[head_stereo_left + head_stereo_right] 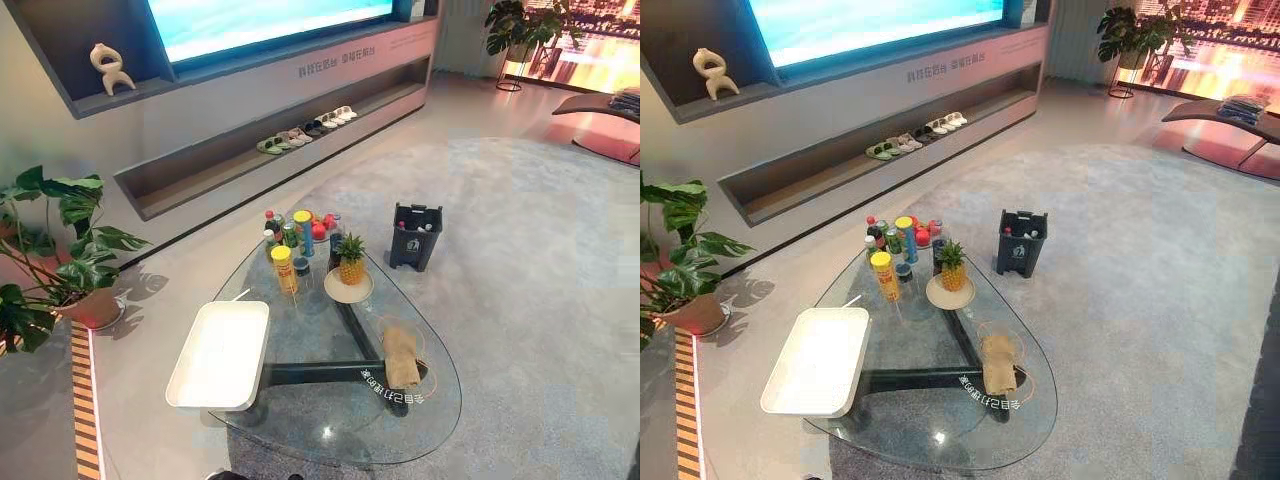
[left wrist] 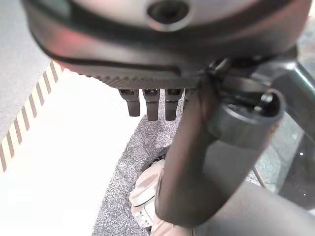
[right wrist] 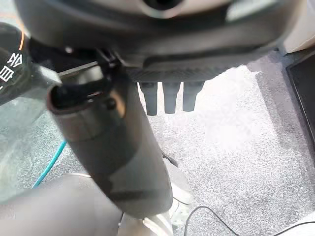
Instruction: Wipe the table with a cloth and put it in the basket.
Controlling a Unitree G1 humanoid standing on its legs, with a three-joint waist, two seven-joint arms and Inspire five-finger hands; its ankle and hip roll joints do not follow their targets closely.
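Brown cloth [image 1: 401, 357] by table's [image 1: 330, 432] right edge; basket [image 1: 220, 355] left.

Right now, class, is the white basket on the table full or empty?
Empty: the basket shows only its bare white bottom, and the cloth lies apart from it on the glass table.
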